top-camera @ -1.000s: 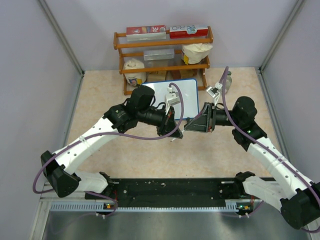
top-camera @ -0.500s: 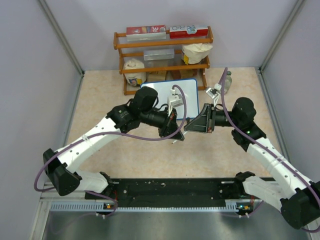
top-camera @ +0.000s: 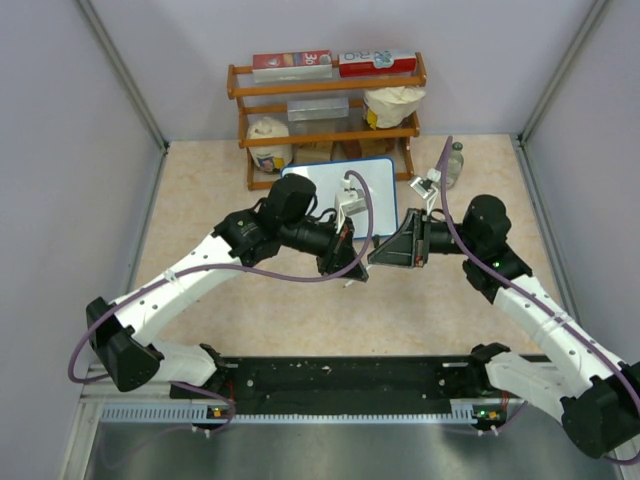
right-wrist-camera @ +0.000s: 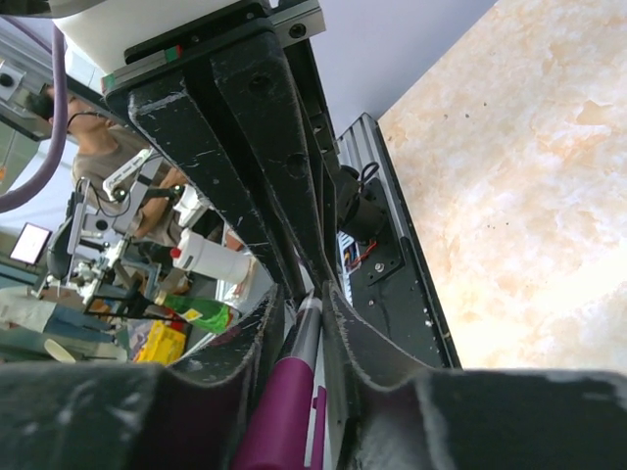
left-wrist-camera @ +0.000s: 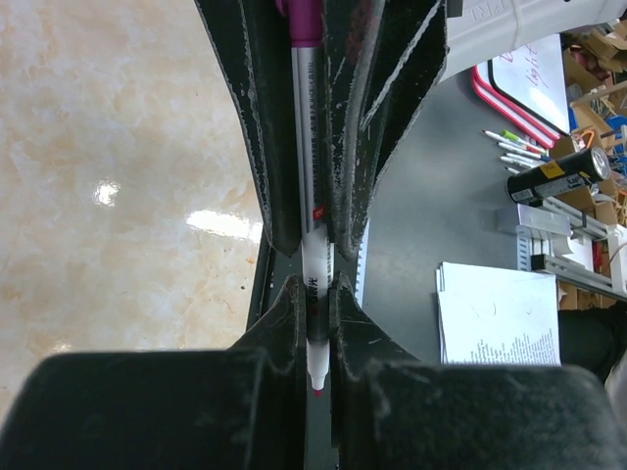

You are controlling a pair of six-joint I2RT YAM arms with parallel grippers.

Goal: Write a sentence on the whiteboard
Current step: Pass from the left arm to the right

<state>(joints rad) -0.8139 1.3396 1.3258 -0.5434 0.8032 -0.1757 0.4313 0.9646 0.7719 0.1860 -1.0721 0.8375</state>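
Marker (left-wrist-camera: pixel 311 186) held from both ends | left gripper (left-wrist-camera: pixel 315 294) clamped tight on white barrel near tip | right gripper (right-wrist-camera: pixel 302 304) closed around magenta end – fingertips facing | whiteboard (top-camera: pixel 316 185) just behind both, before wooden rack (top-camera: pixel 320 87)

Robotics lab test cell. Plain pale lilac partition walls (top-camera: pixel 80 180) in metal framing enclose a beige marble-patterned surface (top-camera: pixel 200 180). A white and black left robot arm (top-camera: pixel 190 270) and a matching right robot arm (top-camera: pixel 545 305) are bolted to a long black base rail (top-camera: pixel 350 375). A brown wooden rack (top-camera: pixel 300 88) holding grocery packets stands at the back. Beyond the cell, the left wrist view shows a grey desk (left-wrist-camera: pixel 431 225) carrying loose markers (left-wrist-camera: pixel 509 147), a black and yellow cylindrical can (left-wrist-camera: pixel 554 174), printed paper sheets (left-wrist-camera: pixel 495 313) and silver aluminium framing (left-wrist-camera: pixel 578 269).
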